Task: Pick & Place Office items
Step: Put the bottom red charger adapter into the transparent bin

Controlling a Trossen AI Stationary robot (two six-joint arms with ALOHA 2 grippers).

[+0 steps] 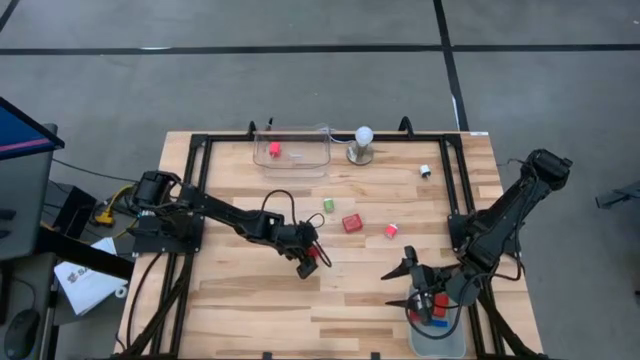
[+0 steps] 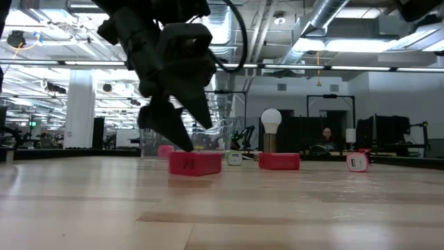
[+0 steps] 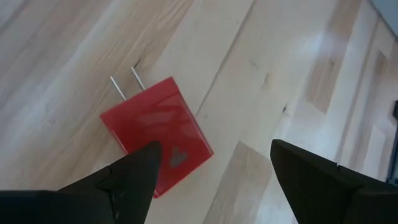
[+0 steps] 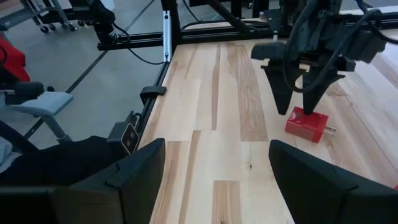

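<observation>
A red plug block with two metal prongs (image 3: 155,127) lies flat on the table (image 1: 313,252) (image 2: 195,163). My left gripper (image 3: 211,155) is open and comes down on it from above (image 2: 194,139) (image 4: 298,106). One finger stands over the block's corner and the other over bare wood beside it. My right gripper (image 4: 217,149) is open and hovers near the right front (image 1: 405,268), beside a clear bin (image 1: 450,345) holding red and blue pieces. Loose on the table lie a green piece (image 1: 328,205), a red block (image 1: 351,222), a small red piece (image 1: 391,230) and a black-and-white piece (image 1: 425,171). My left gripper has one fingertip (image 3: 140,165) at the red block's corner (image 3: 177,158), opposite the prongs, coming from above. I cannot tell whether it touches. The block lies flat on the table.
A clear bin (image 1: 300,165) at the far edge holds a red piece (image 1: 274,149). Next to it stands the white ball on its round metal base (image 1: 362,145). A black frame (image 1: 200,140) rims the table. Bare wood lies between the two grippers.
</observation>
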